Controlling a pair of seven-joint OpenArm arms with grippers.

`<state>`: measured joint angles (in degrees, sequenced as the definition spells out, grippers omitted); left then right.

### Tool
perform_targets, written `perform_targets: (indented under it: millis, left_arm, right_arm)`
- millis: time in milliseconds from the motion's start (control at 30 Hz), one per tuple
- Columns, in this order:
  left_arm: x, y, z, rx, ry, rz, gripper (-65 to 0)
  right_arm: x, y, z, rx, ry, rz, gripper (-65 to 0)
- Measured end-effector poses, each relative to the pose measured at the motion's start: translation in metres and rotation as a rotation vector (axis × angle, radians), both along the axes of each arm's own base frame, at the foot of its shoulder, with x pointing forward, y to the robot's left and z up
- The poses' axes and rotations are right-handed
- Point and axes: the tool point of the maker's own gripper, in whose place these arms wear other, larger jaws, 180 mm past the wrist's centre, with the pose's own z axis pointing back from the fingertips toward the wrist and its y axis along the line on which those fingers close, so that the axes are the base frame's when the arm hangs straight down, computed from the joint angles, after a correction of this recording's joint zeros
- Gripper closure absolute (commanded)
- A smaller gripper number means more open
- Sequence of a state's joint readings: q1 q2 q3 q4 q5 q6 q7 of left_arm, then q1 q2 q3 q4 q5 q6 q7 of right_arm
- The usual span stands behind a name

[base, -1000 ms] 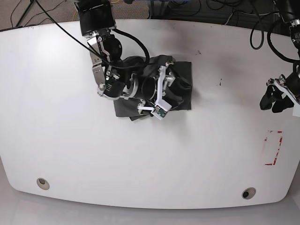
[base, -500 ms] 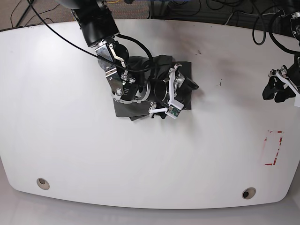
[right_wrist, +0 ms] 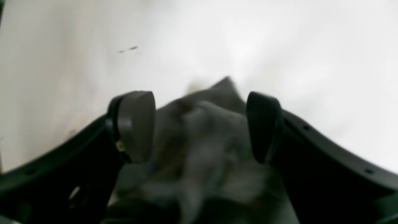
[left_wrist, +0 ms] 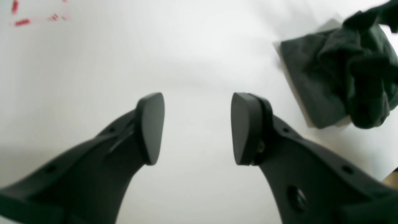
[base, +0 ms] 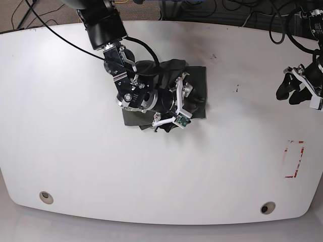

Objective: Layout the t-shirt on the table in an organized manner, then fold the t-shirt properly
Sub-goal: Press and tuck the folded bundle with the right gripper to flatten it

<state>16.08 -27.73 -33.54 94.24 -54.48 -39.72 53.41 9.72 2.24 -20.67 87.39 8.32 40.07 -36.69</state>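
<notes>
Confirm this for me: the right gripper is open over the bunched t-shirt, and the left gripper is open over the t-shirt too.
Only the last part is wrong. The left gripper is open over bare table, far from the t-shirt, as the base view shows. The right gripper is indeed open over the bunched cloth.

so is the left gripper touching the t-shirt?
Apart. In the left wrist view the left gripper has open jaws over bare table, and the t-shirt lies off to the side.

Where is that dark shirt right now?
In the base view the t-shirt lies bunched on the white table, a bit above centre and toward the left, under the right gripper; the left gripper hangs far off by the right edge.
</notes>
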Motion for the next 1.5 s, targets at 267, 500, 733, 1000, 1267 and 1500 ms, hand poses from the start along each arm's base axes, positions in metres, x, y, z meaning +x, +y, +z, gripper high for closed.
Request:
perform_targets:
  millis: [267,500,733,1000,1267,1500]
  left_arm:
    - [0.000,-0.009,-0.004,-0.007,0.011,-0.026,-31.9]
    - [0.000,-0.008,-0.004,-0.007,0.011,-0.025,-31.9]
    - [0.000,-0.008,-0.004,-0.007,0.012,-0.025,-31.9]
    - [0.000,-0.010,-0.006,-0.008,0.016,-0.030,-31.9]
    - [-0.008,-0.022,-0.022,0.005,0.069,-0.068,-31.9]
    - [-0.012,-0.032,-0.035,0.001,0.092,-0.064,-31.9]
  right_arm:
    - [0.010,-0.016,-0.019,-0.003,0.029,-0.062,-22.8]
    - [0.010,-0.013,-0.027,0.041,0.050,-0.071,-0.8]
    - [0.008,-0.015,-0.023,0.035,0.032,-0.067,0.0]
    - [0.007,-0.010,0.003,0.023,-0.029,-0.048,0.0]
    - [0.011,0.004,0.031,0.044,-0.082,-0.042,0.0]
    - [0.017,0.009,0.038,0.029,-0.086,-0.038,0.0]
